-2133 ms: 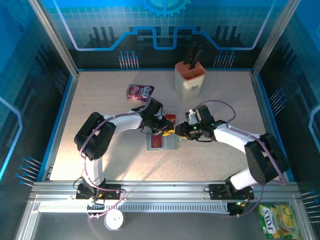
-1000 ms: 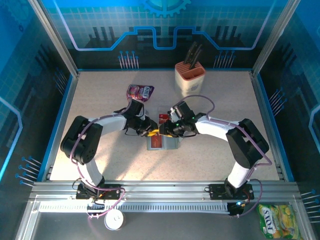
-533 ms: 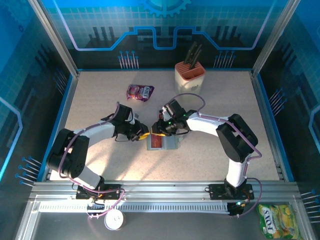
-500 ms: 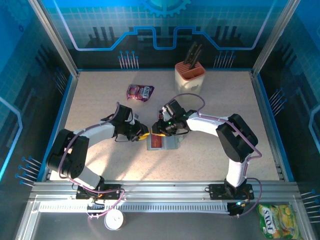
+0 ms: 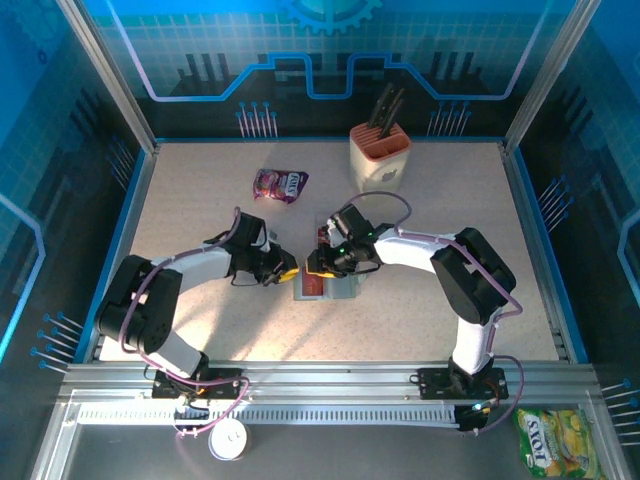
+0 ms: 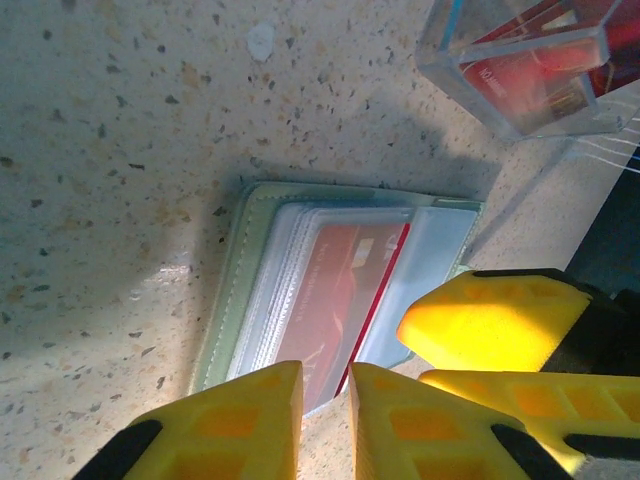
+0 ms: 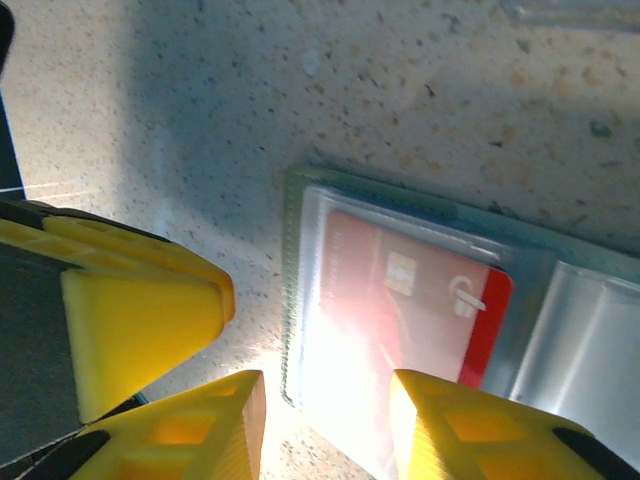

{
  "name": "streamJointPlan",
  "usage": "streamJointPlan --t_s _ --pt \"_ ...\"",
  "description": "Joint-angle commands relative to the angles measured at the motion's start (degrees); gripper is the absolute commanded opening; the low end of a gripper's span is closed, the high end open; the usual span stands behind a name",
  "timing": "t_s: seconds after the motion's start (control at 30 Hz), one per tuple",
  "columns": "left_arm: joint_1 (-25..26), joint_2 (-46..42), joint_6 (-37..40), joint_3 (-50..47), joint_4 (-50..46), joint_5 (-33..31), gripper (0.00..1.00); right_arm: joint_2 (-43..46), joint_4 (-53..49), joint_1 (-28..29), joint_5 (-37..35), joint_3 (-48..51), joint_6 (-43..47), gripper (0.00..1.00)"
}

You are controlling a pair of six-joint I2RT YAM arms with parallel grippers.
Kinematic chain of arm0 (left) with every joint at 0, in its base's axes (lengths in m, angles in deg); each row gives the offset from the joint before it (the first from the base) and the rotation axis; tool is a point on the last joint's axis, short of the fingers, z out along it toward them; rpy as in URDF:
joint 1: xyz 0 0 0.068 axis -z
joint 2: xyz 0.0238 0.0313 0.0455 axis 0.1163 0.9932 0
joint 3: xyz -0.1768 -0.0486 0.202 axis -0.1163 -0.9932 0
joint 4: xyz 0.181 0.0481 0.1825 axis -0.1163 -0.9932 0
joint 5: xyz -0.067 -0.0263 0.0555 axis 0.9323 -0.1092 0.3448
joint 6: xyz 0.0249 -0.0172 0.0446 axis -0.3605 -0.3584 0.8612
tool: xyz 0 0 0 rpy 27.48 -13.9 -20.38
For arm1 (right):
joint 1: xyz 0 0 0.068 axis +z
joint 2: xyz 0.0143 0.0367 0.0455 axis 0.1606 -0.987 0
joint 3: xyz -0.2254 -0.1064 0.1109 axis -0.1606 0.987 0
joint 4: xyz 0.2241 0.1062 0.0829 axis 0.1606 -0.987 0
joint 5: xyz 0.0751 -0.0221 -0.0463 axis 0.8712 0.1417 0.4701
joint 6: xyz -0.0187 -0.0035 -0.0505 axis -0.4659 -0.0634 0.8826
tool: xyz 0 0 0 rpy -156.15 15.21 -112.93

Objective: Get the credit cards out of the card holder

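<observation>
Card holder (image 5: 338, 290) lies open and flat at the centre of the table (image 5: 200, 200), with 1 red card (image 6: 345, 290) seated in its clear sleeve.
The 2 grippers meet low over the holder's left edge. The left gripper (image 6: 323, 385) has its yellow fingers nearly together, leaving a thin slit, and nothing is seen between them. The right gripper (image 7: 325, 390) has its fingers parted and empty, with the holder's corner below the gap. A clear case (image 6: 530, 60) containing red cards sits just beyond the holder. The purple pouch (image 5: 280, 184) and knife block (image 5: 380, 160) stand well apart, toward the far edge.
</observation>
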Motion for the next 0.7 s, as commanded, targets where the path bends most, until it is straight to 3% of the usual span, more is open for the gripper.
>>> streamJointPlan --t_s 0.0,0.67 --pt "1.3 1.2 -1.2 1.3 1.0 1.2 0.19 0.9 0.7 -0.5 1.1 1.6 -0.1 0.39" --pt "3.7 5.0 -1.4 0.4 1.5 -0.3 0.08 0.4 3.0 -1.2 1.9 4.0 -0.9 0.38"
